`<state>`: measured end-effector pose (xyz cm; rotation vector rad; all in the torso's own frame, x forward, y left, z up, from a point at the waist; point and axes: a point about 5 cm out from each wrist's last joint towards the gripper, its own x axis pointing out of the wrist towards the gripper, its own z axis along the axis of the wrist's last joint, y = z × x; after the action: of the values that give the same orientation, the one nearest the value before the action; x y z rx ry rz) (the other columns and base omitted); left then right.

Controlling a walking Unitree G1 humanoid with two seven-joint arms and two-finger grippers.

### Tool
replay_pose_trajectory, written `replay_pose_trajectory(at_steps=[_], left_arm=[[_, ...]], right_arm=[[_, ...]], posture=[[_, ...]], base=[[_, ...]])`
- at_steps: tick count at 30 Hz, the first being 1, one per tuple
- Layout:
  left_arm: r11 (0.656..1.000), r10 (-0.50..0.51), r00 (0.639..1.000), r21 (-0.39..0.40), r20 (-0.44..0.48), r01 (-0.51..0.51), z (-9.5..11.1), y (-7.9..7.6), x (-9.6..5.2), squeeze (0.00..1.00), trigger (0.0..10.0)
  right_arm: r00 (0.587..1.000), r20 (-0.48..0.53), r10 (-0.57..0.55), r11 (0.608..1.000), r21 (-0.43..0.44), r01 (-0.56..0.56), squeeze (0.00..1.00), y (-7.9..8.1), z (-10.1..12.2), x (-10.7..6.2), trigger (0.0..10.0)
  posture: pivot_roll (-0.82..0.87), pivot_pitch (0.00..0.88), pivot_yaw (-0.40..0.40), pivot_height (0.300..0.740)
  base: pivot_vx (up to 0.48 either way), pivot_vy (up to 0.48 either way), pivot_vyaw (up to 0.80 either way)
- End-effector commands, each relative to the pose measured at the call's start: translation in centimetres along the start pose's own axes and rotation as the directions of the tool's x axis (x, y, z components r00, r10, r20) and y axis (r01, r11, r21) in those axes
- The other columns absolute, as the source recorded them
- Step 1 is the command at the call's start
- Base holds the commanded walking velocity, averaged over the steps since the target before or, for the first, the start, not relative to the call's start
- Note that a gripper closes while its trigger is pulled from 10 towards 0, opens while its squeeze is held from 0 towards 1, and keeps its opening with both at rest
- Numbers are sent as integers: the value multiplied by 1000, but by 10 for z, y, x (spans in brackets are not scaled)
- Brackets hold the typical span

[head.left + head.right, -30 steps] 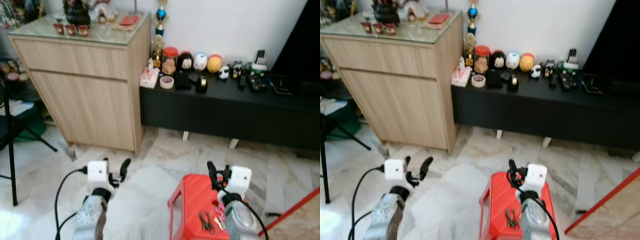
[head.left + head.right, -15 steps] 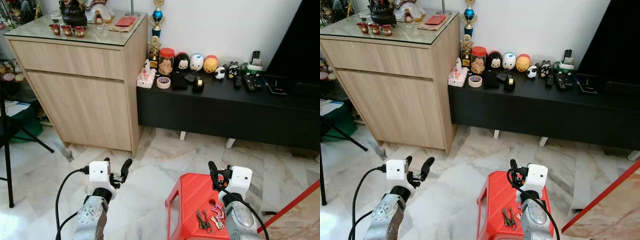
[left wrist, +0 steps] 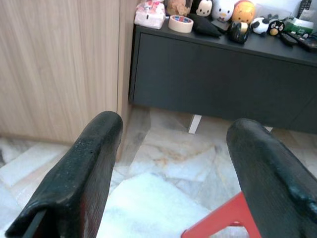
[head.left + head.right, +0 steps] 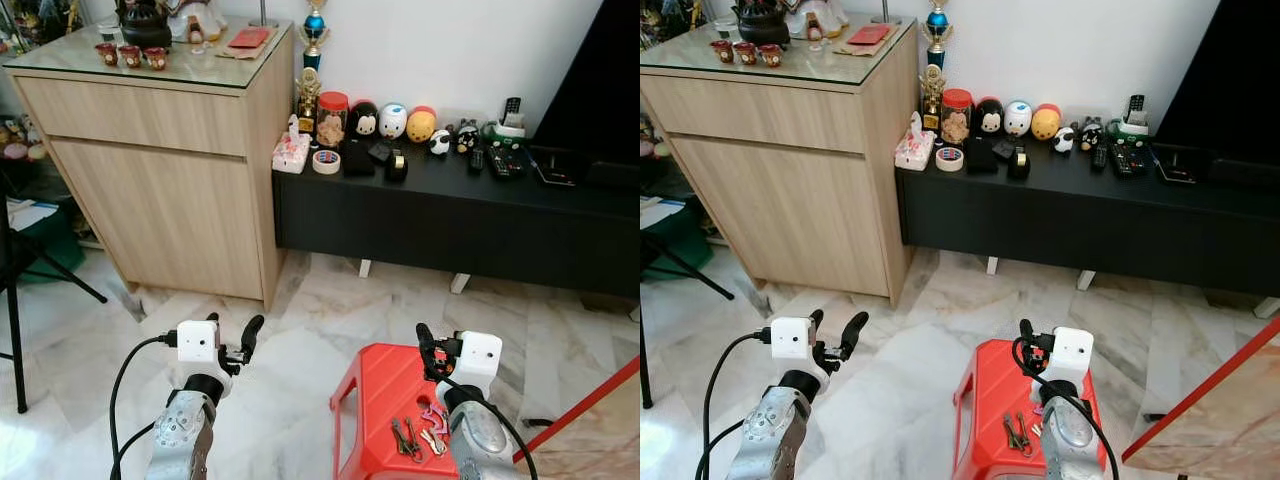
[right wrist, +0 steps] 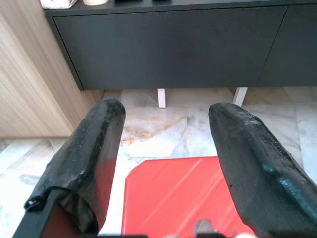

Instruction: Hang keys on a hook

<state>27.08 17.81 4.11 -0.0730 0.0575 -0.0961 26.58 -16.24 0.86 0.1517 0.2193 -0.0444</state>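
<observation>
**Keys wait on the stool, both grippers empty**

The right gripper (image 4: 1026, 336) hangs over the red stool (image 4: 375, 400), fingers spread and holding nothing, probably placed to reach down. The keys (image 4: 418, 437) lie on the stool top just beside its wrist. The left gripper (image 4: 238, 338) hovers spread over the marble floor (image 4: 300, 320), near the wooden cabinet (image 4: 160, 160)

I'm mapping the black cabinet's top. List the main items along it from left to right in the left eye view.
Tissue box → tape roll → red-lidded jar → black-eared round toy → white round toy → orange round toy → small panda toy → remote controls.
</observation>
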Motion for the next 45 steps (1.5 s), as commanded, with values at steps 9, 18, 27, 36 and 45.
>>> replay_pose_trajectory(at_steps=[9, 18, 27, 36, 45], left_arm=[[1000, -6, 1000, -6, -17, 6, -2, -1, -3, 0, 10000], [1000, -6, 1000, -5, -26, 5, -2, 0, -3, 0, 10000], [1000, -2, 1000, -21, -29, 2, -2, -1, -3, 0, 10000], [999, 2, 1000, -37, -29, -3, 0, 1, -2, 0, 10000], [999, -10, 999, -33, -40, 9, -1, 0, -2, 0, 10000]], right_arm=[[1000, -12, -2, 1000, 11, 2, 0, 0, -1, 0, 10000], [1000, 5, -9, 1000, 4, 9, 0, 0, 0, -2, 10000], [1000, -6, -13, 1000, 4, 13, 0, 0, -1, -2, 10000], [1000, -12, -7, 1000, 9, 7, 0, 1, -3, -2, 10000], [1000, -23, 1, 1000, 19, 0, 0, 3, -5, -3, 10000]], posture=[[-19, 34, -80, 695], [-16, 39, -78, 645], [-15, 41, -77, 645], [-14, 44, -77, 645], [-13, 43, -76, 645]], base=[[0, 0, 0], [0, 0, 0], [0, 0, 0], [0, 0, 0], [0, 0, 0]])
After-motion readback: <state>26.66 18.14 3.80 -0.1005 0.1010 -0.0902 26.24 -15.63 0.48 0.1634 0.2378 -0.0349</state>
